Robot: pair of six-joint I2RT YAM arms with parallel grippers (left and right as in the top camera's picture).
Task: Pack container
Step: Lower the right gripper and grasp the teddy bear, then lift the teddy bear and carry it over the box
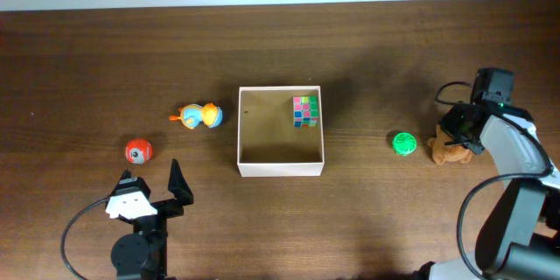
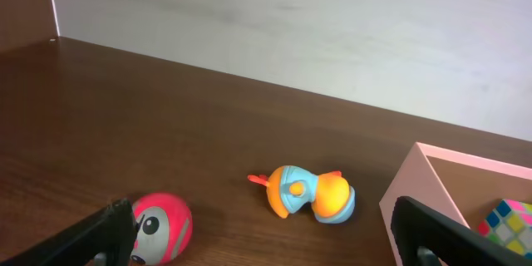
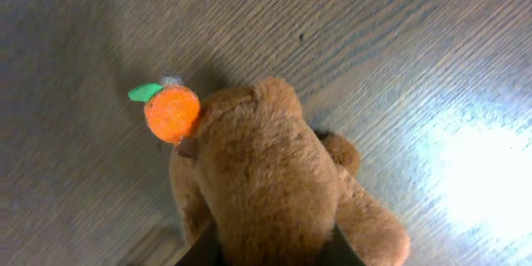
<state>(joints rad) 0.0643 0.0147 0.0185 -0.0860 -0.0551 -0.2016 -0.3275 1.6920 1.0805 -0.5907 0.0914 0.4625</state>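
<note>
The container (image 1: 281,169) is a square shallow box with white walls and a tan inside, at the table's middle. A colourful puzzle cube (image 1: 305,111) lies in its far right corner. My right gripper (image 1: 457,136) is at the far right, and its fingers (image 3: 266,251) press both sides of a brown plush toy (image 3: 266,174) that carries a small orange fruit (image 3: 171,112). The plush (image 1: 448,151) rests at table level. My left gripper (image 1: 153,194) is open and empty near the front left, with its fingers (image 2: 262,245) spread wide. The box's wall (image 2: 416,184) shows at the right of the left wrist view.
An orange and blue toy (image 1: 199,116) lies left of the box and also shows in the left wrist view (image 2: 307,193). A red ball with a face (image 1: 138,150) lies further left, by my left finger (image 2: 162,226). A green ball (image 1: 402,143) lies between box and plush.
</note>
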